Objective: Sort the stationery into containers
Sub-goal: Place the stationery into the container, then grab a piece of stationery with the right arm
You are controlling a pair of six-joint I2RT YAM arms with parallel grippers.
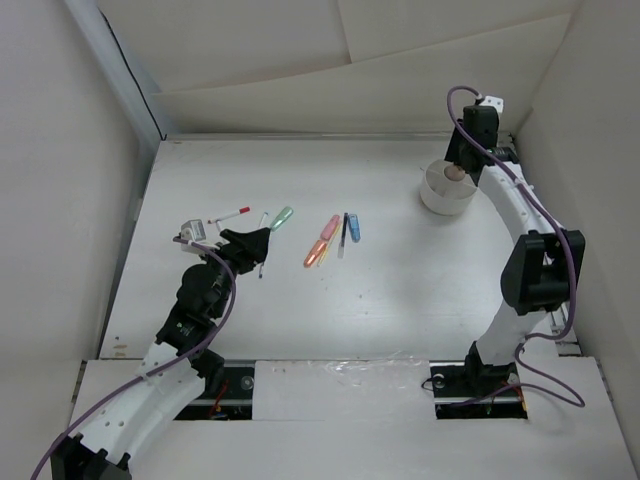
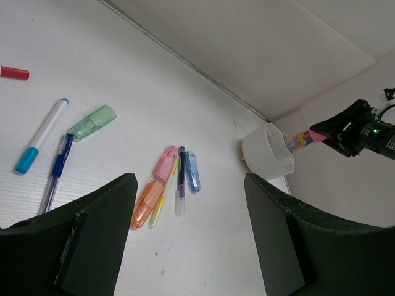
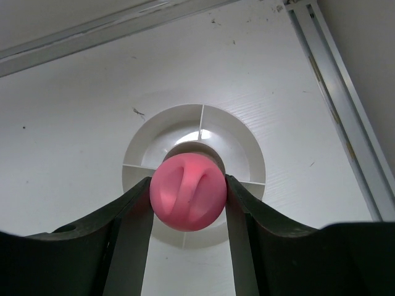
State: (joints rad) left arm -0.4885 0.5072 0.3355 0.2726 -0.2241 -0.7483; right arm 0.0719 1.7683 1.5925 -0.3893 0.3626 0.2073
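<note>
My right gripper (image 3: 187, 198) is shut on a stubby pink-capped item (image 3: 187, 192) and holds it tilted right above the middle of the round white divided cup (image 3: 249, 153). The left wrist view shows that item (image 2: 301, 139) tilted over the cup (image 2: 265, 158). My left gripper (image 2: 190, 182) hangs open and empty above the table, near the loose stationery: green marker (image 2: 92, 122), pink marker (image 2: 165, 163), orange marker (image 2: 147, 203), blue marker (image 2: 192, 171), a thin dark pen (image 2: 181, 185) and a thin yellow pen (image 2: 162, 200).
A white pen with a blue cap (image 2: 42, 135) and a blue pen (image 2: 58, 169) lie left of the green marker. A white pen with a red tip (image 1: 232, 214) lies near the left wall. White walls enclose the table (image 1: 400, 300) on three sides.
</note>
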